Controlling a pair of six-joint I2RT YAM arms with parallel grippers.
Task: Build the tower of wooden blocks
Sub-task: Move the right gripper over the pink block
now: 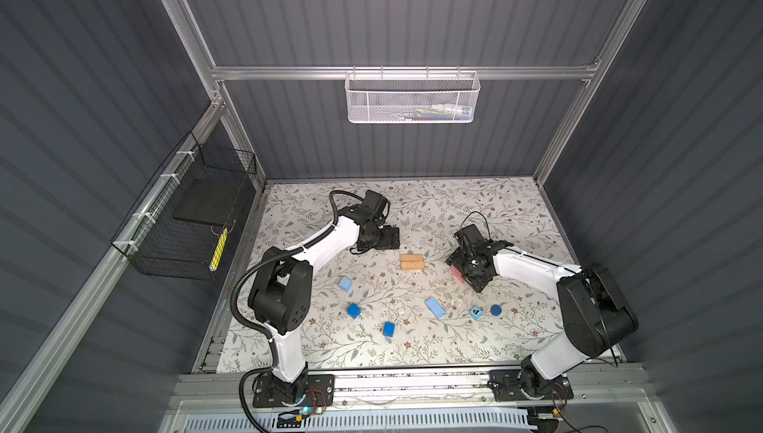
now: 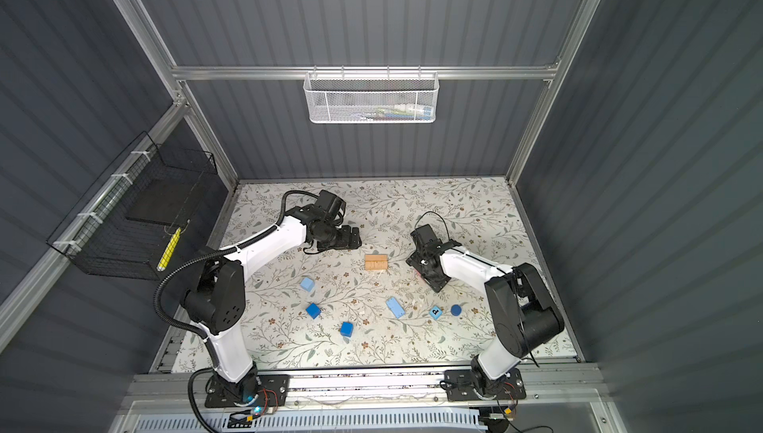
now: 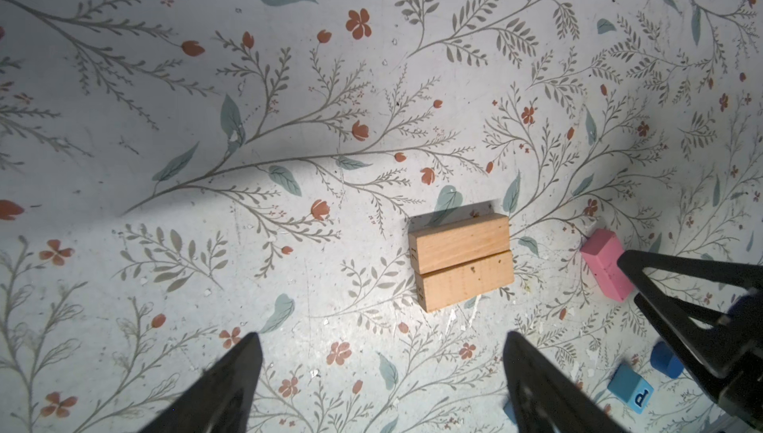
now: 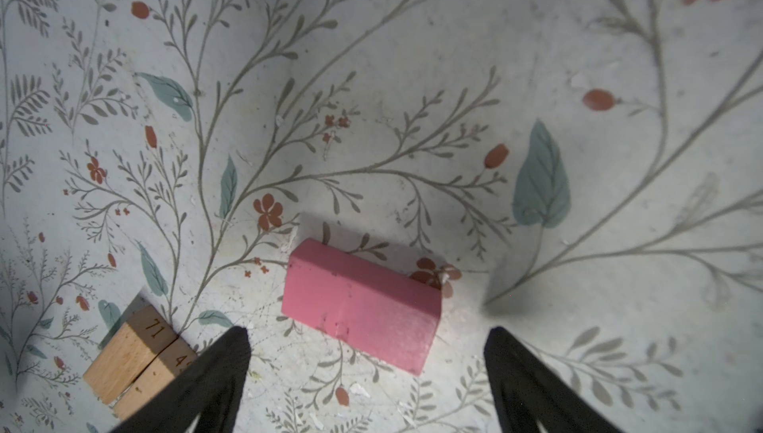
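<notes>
Two tan bars lie side by side on the floral table, in the middle. My left gripper hovers just left of them, open and empty. A pink bar lies flat to their right. My right gripper stands open over it, one finger on each side, not touching. Nearer the front lie a light blue cube, two darker blue cubes, a light blue bar, a lettered blue cube and a dark blue cylinder.
A white mesh basket hangs on the back wall, well above the table. A black wire basket hangs on the left wall. Grey walls enclose the table on three sides, and a metal rail carrying both arm bases runs along the front.
</notes>
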